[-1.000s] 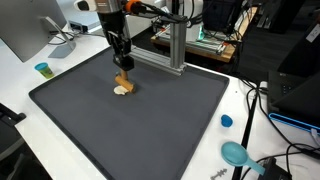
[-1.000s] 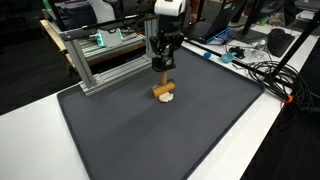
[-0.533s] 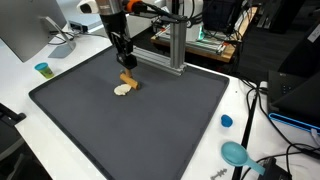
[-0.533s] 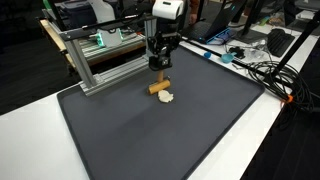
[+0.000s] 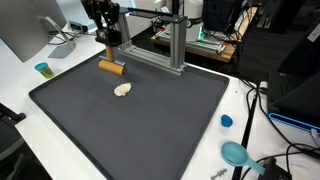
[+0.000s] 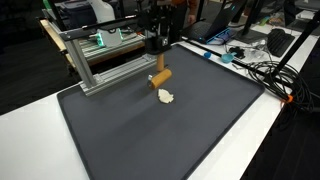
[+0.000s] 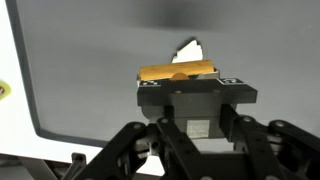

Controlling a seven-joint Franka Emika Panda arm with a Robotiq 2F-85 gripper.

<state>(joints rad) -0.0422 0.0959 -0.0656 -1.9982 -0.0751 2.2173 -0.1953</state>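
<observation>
My gripper (image 5: 104,28) is shut on the black block on the handle of a tan wooden cylinder (image 5: 110,67) and holds it above the dark grey mat (image 5: 150,120). The cylinder also shows in the exterior view (image 6: 160,77) under the gripper (image 6: 157,62), and in the wrist view (image 7: 178,71) right above the gripper body. A small white crumpled object (image 5: 123,89) lies on the mat, apart from the cylinder; it shows in the exterior view (image 6: 167,97) and in the wrist view (image 7: 188,52) just beyond the cylinder.
A metal frame (image 5: 170,50) stands at the mat's far edge, also in the exterior view (image 6: 95,65). A small teal cup (image 5: 42,69), a blue cap (image 5: 226,121) and a teal scoop (image 5: 236,153) sit on the white table. Cables (image 6: 260,70) lie beside the mat.
The gripper has lifted the wooden cylinder off the mat and carried it away from the white object, toward the mat's far edge near the frame. The white object stays where it was.
</observation>
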